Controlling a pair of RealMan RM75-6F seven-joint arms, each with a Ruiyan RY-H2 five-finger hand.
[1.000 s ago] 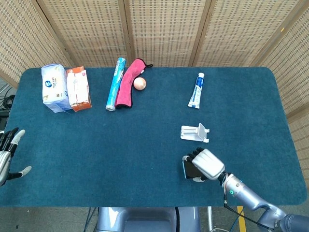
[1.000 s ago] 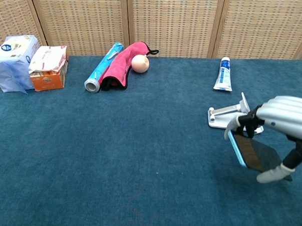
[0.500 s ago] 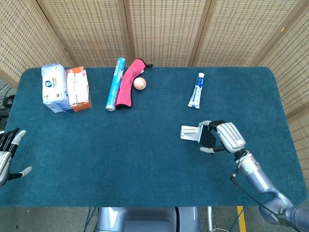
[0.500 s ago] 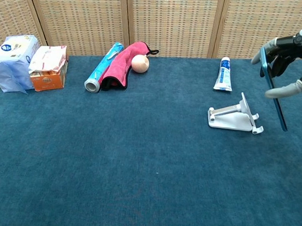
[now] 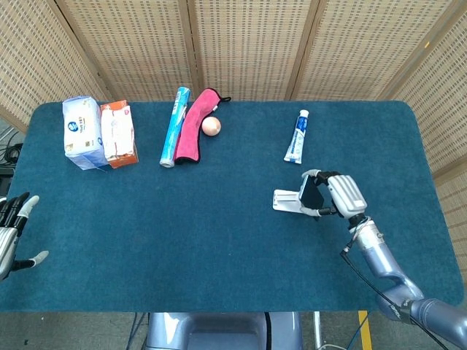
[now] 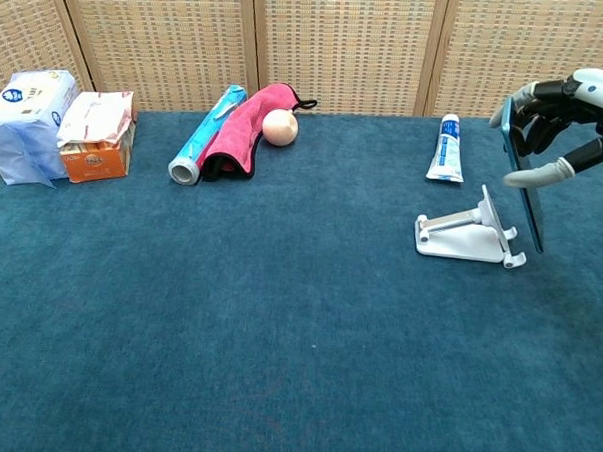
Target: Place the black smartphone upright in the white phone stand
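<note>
We see a bench (image 5: 219, 240) covered in dark blue-green carpet-like cloth, backed by woven wicker screen panels (image 5: 241, 44). The white phone stand (image 6: 466, 233) sits on the right half of the bench, its backrest tilted. Our right hand (image 6: 562, 112) holds the black smartphone (image 6: 523, 186) upright, the fingers (image 6: 532, 101) wrapped over its top edge and the thumb pressed against its side; the phone's lower end hangs just beside the stand's right lip, and we cannot tell whether it touches. The chest view shows the phone edge-on with a blue rim and its height above the stand; the head view instead shows the right hand (image 5: 336, 195) covering the stand's right end from above. Only the head view shows our left hand (image 5: 13, 233), far to the left of the stand at the bench edge, fingers spread and holding nothing. Beyond the stand lies a toothpaste tube (image 5: 295, 137). Well to the stand's left lie a small ball (image 5: 211, 126), a pink cloth (image 5: 193, 125), a blue roll (image 5: 174, 125), and two tissue packs (image 5: 98, 133).
</note>
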